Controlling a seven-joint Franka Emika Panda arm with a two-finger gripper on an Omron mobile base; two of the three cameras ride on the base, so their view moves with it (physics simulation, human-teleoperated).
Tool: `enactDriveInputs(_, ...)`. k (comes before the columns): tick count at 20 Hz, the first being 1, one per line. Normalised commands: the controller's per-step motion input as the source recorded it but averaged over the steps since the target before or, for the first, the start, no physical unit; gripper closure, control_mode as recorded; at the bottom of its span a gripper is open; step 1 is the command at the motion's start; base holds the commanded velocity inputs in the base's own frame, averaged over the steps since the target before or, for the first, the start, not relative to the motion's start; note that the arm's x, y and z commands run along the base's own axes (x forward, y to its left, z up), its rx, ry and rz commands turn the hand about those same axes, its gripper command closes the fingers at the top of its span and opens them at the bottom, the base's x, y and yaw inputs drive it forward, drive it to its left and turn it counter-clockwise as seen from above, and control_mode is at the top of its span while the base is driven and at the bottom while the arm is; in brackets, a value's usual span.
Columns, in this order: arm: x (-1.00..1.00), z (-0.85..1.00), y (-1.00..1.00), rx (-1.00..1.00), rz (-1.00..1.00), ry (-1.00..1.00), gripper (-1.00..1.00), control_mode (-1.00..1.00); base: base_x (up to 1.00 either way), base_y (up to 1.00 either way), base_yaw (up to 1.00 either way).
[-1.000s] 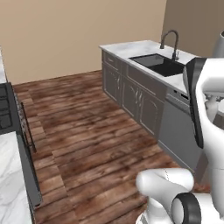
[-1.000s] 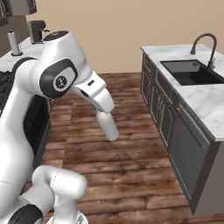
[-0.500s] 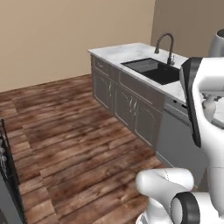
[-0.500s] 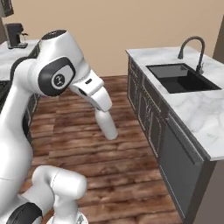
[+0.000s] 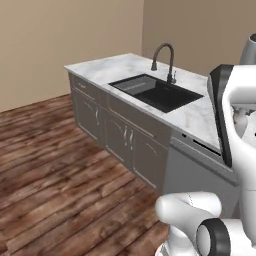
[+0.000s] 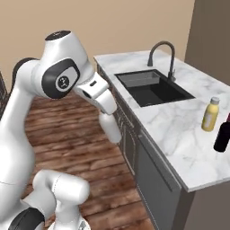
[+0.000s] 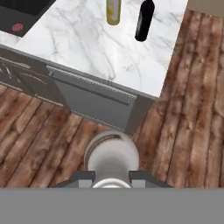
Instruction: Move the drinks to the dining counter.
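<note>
In the hand view my gripper is shut on the small beige-grey bottle, whose rounded white cap shows from above between the two dark fingertips. It hangs over the wood floor, just off the long side of the dining counter. The yellow juice bottle and the slim dark bottle stand upright on the marble near the counter's end. From the right base view the yellow bottle and dark bottle stand right of the black sink. The dining counter lies ahead in the left base view.
A dark curved faucet rises behind the sink. Grey cabinet doors and a flat grey appliance front face the wood floor. My white arm reaches along the counter's side. A beige wall stands behind.
The whole picture has shifted in both base views: the base has moved, and the island now looks nearer and more central. The arm's pose looks unchanged and the grip holds.
</note>
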Motion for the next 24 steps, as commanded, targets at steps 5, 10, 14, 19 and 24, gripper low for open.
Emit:
enactDriveInputs(5, 0.0, 0.0, 0.0, 0.0, 0.0, 0.0, 1.0, 1.0, 0.92, -0.23, -0.24)
enactDriveInputs(10, 0.0, 0.0, 0.0, 0.0, 0.0, 0.0, 1.0, 1.0, 0.68, -0.26, -0.19)
enactDriveInputs(14, 0.0, 0.0, 0.0, 0.0, 0.0, 0.0, 1.0, 1.0, 0.34, -0.3, -0.28)
enactDriveInputs(19, 0.0, 0.0, 0.0, 0.0, 0.0, 0.0, 1.0, 1.0, 0.35, -0.2, -0.3)
enactDriveInputs(24, 0.0, 0.0, 0.0, 0.0, 0.0, 0.0, 1.0, 1.0, 0.4, -0.03, -0.31)
